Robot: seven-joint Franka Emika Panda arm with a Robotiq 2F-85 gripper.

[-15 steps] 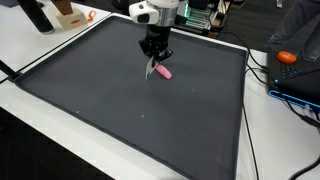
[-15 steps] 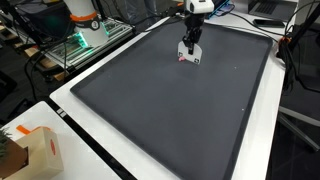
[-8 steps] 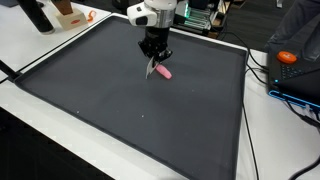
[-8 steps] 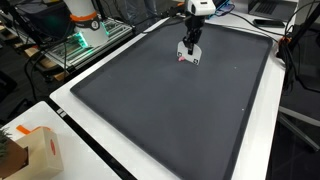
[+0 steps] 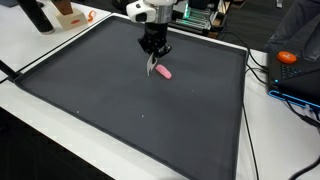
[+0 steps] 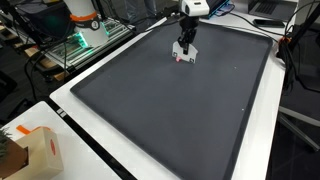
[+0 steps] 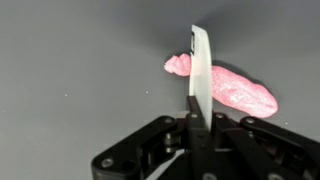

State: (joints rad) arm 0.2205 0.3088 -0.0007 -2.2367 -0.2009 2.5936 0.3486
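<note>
Your gripper point(image 7: 197, 120) stays clamped together on a thin white blade point(image 7: 201, 65), held edge-on. Over the last second it edges slightly sideways, so the blade sits at the near end of the pink lump point(image 7: 240, 90); contact is unclear. The lump lies unmoved on the dark mat point(image 5: 120, 110) covering the surface, toward its far edge.

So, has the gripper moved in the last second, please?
Yes, slightly: in an exterior view the gripper, holding a white blade, has edged left against the pink piece.
</note>
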